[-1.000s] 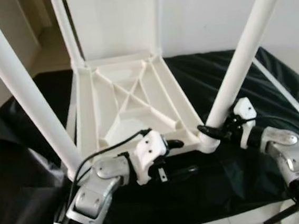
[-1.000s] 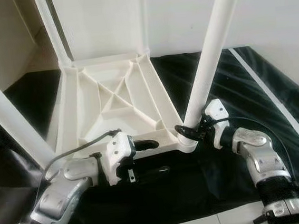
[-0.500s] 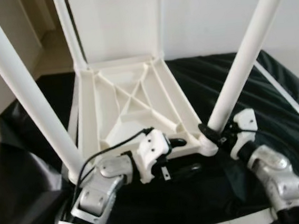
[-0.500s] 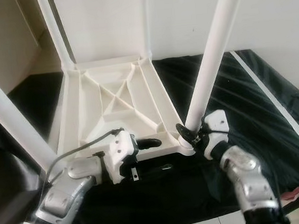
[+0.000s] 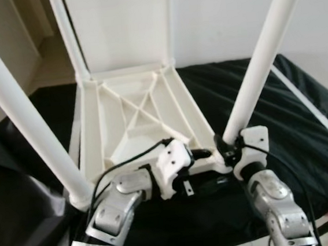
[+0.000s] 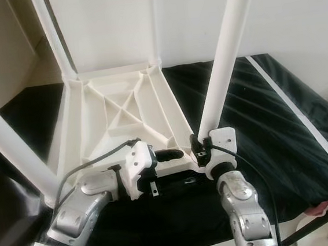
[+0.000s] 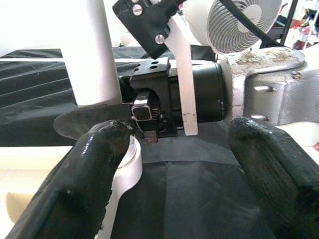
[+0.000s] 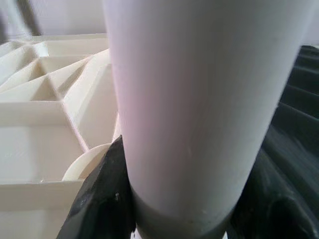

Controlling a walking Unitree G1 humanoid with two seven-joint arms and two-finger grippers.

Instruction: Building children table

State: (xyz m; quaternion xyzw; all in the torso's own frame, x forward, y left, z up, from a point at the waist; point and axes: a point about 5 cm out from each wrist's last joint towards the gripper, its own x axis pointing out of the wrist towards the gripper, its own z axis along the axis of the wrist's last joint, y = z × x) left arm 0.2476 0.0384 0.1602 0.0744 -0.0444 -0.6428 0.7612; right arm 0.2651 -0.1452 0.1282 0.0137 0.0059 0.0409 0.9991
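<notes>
The upturned tabletop (image 5: 137, 111) lies underside up on the cloth-covered desk (image 5: 303, 121), reaching from near the front edge back toward the far edge. Four legs stand up from its corners: one at the front left corner (image 5: 21, 113), one at the front right corner (image 5: 260, 61), two more at the far corners (image 5: 68, 36) (image 5: 170, 20). The left hand (image 5: 206, 168) sits at the tabletop's front edge, between the two near legs, one finger over the rim. The right hand (image 8: 174, 219) is at the front right leg's base, a finger (image 8: 102, 199) on each side of it. A wall (image 5: 229, 12) rises behind the desk's far edge.
</notes>
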